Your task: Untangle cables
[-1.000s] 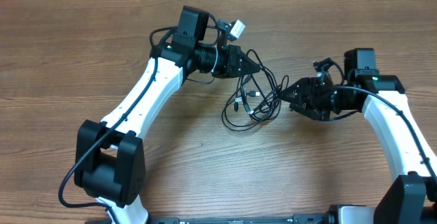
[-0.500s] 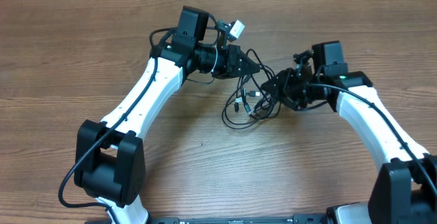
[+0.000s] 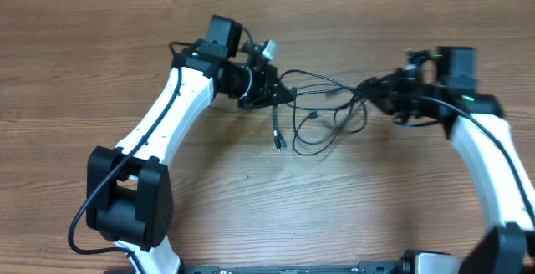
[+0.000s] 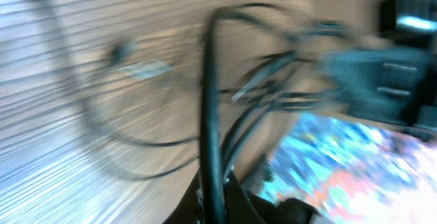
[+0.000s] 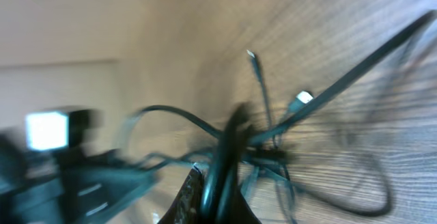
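Left end effector (image 3: 288, 95) and right end effector (image 3: 373, 92) are each pinching the limp, light cables (image 3: 324, 117), likely gripping best near a plug (image 3: 279, 144).

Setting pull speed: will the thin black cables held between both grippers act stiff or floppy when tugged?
Probably floppy: the thin black cables curve in loose loops between left gripper and right gripper. Likely light: thin cords, small plugs. Crossed loops may snag, and the small loose plug end could whip.
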